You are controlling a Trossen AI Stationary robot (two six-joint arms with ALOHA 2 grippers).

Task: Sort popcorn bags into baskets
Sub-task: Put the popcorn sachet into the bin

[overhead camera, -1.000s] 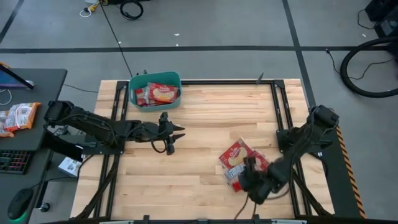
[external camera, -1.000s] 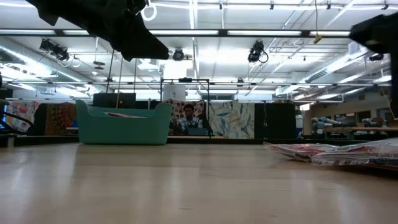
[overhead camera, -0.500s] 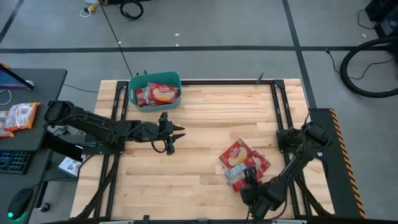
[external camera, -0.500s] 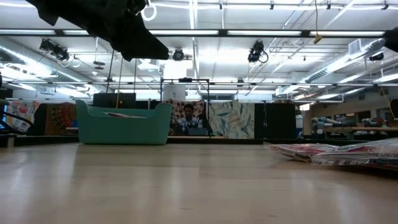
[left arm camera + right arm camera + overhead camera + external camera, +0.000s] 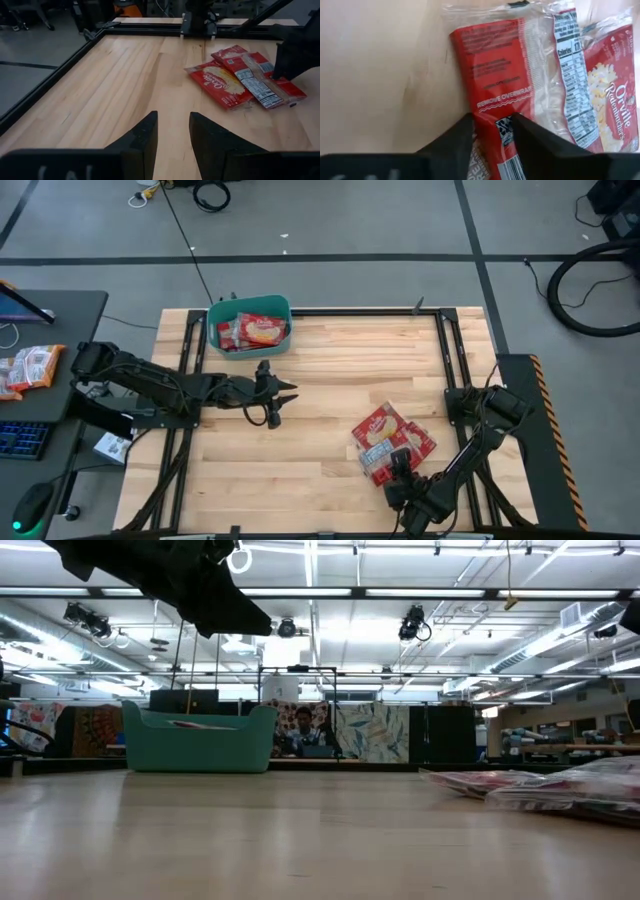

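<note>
Three red popcorn bags lie overlapping on the wood at the table's right near part; they also show in the left wrist view and the low view. More bags lie inside the teal basket at the far left, whose wall stands on the table. My right gripper sits at the pile's near end, closing on the nearest bag. My left gripper hovers open over bare wood mid-table, its fingers pointing toward the pile. My right gripper is closing on the nearest popcorn bag at its near short end, not yet pinched between the two fingers, which come slanting down from the near side. The rest of the bag lies on the table and partly on top of its neighbours. One layer or several, I cannot tell.
Black frame rails run along the table's edges and beside the right arm's base. A dark desk with more packets stands left of the table. A person sits far beyond the table. Bare wood lies between basket and pile.
My right gripper has drawn back over the pile toward the table's near edge, uncovering a bag with a white label. In the low view the nearest bag's end has shifted and stands a little higher. The left arm has kept still.
</note>
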